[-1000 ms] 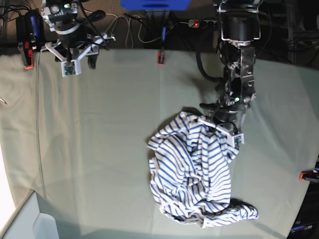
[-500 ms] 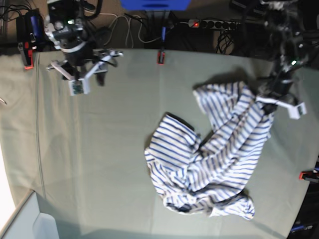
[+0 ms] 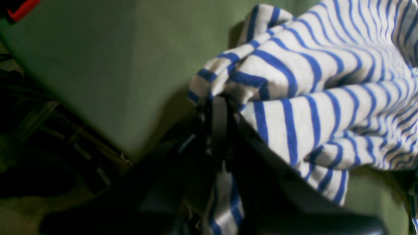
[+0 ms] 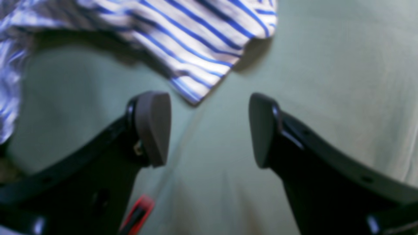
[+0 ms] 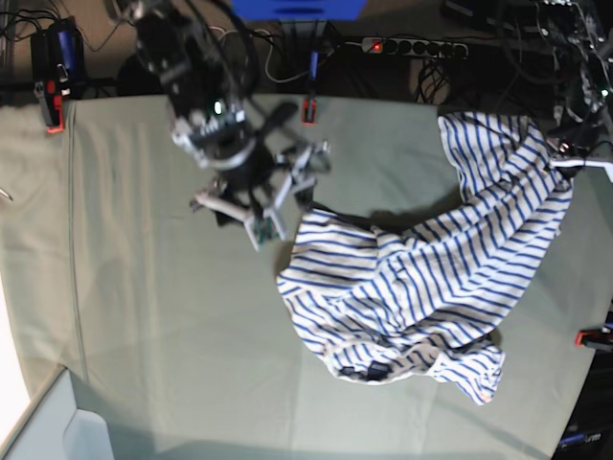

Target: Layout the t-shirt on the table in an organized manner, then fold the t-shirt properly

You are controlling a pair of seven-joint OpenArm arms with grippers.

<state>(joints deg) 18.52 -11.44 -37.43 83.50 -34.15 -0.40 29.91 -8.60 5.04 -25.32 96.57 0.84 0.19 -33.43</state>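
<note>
A soft, matt white cloth t-shirt (image 5: 421, 278) with thin blue stripes is seen, its weave loosely crumpled into folds. The desk (image 5: 144, 316) is covered in pale grey-green cloth, matt and smooth, marked by faint creases. The right gripper (image 4: 209, 127) is made of black plastic with a slight sheen; its fingertips (image 4: 153, 127) are faced with dull grey rubbery pads.

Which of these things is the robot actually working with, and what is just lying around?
Part of the job:
- t-shirt, pinched by the left tool
- table
- right tool, open near a shirt corner

Just lying about:
- red clamps
- power strip and cables behind the table
</note>
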